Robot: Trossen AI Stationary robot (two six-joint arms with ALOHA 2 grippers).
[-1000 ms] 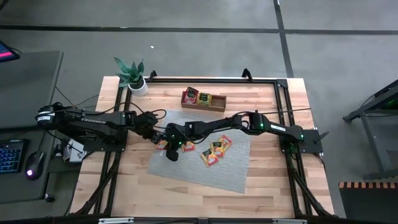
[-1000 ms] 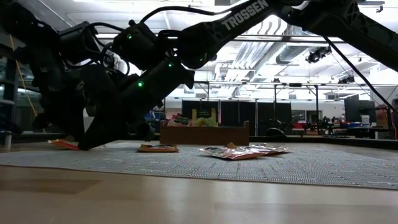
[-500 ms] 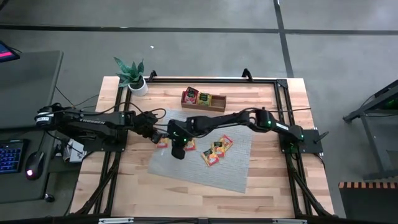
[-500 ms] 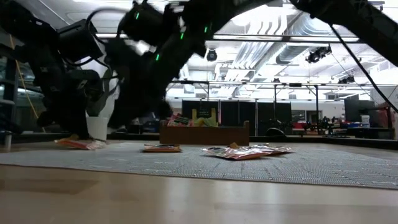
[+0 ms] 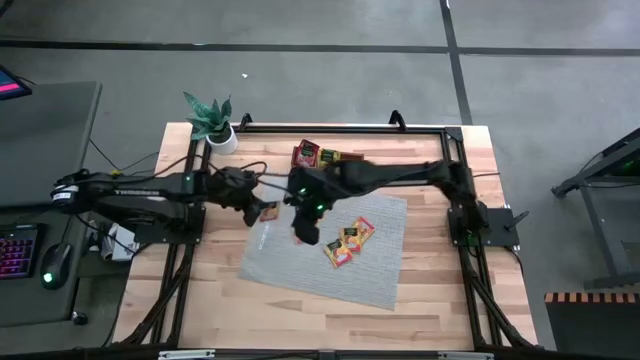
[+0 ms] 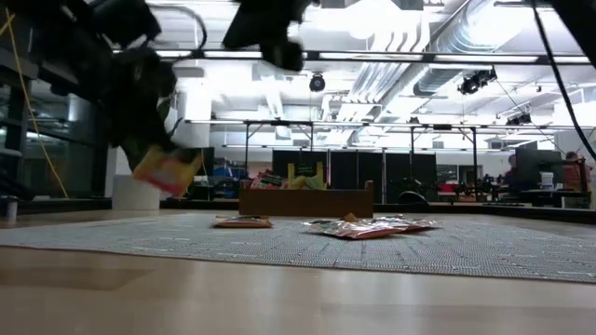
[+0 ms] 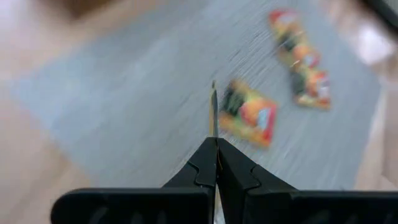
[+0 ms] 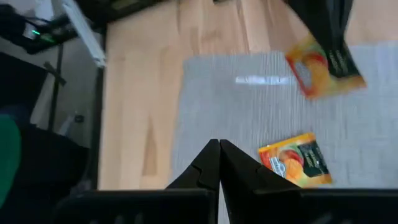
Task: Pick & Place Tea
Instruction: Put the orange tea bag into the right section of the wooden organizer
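Note:
An orange-yellow tea sachet [image 6: 166,171] with a dark label hangs clear above the grey mat [image 5: 300,268], near its far left corner, with my left gripper [image 5: 262,208] shut on it. In the right wrist view the same sachet [image 8: 320,71] hangs under dark fingers. My right gripper [image 5: 305,232] is shut with nothing in it, high above the mat's left half. Below it one sachet [image 8: 295,163] lies flat on the mat. More sachets [image 5: 348,243] lie in a cluster at mid-mat. The wooden tray [image 6: 305,198], at the far side, holds a few. My left gripper pinches the sachet between its two fingers at the sachet's upper edge [image 8: 334,48], coming slanting down from the table's left. In the left wrist view the sachet shows edge-on [image 7: 213,109] in front of the shut fingers. It hangs tilted below them, lifted clear of the mat.
A potted plant [image 5: 213,122] stands at the table's far left corner. Black frame rails [image 5: 340,127] run along the far edge and both sides. Bare wood [image 5: 300,320] lies between the mat and the near edge.
My left gripper has risen, rolling a little, and the sachet that lay at the mat's left edge now hangs clear of it. My right gripper has gone up high and drawn back toward the table's right, leaving one sachet flat on the mat.

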